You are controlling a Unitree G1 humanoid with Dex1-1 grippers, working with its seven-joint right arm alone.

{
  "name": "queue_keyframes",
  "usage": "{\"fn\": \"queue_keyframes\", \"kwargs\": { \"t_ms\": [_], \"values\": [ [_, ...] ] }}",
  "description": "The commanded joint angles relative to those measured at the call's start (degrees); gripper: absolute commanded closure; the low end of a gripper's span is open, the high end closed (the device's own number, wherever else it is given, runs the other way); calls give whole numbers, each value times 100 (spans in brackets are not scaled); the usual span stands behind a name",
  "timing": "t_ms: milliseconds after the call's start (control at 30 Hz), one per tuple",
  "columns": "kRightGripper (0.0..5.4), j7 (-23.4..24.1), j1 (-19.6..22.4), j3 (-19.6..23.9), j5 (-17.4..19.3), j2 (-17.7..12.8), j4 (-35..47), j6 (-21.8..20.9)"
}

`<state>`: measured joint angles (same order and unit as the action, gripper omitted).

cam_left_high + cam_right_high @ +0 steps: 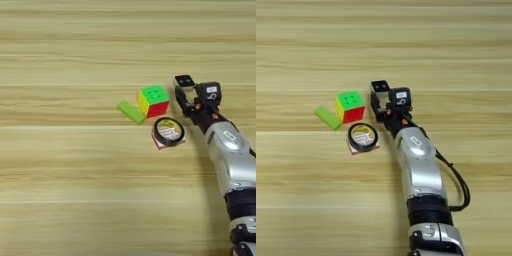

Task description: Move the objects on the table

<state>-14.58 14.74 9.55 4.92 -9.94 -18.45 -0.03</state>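
— Where's the pincer now?

— The right gripper (pixel 377 100) sits right of centre on the table (pixel 60 165), the silver forearm (pixel 418 167) running off toward five o'clock. I cannot tell how wide its fingers stand, but nothing is held between them.

— And the rest?

— The puzzle cube (pixel 153 100), green on top, is just beside the pincer at nine o'clock. The lime-green bar (pixel 131 112) lies against the cube's left. The black tape roll (pixel 168 131) lies flat at seven o'clock, near the forearm.
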Motion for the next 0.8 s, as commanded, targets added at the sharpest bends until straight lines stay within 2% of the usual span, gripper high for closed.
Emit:
{"fn": "queue_keyframes", "kwargs": {
  "t_ms": [33,500,800],
  "values": [
    [293,87,236,181,119,-195,88,-288],
    [293,132,161,193,84,-172,-625,-445],
    [293,120,276,209,122,-188,-1104,-615]
  ]
}}
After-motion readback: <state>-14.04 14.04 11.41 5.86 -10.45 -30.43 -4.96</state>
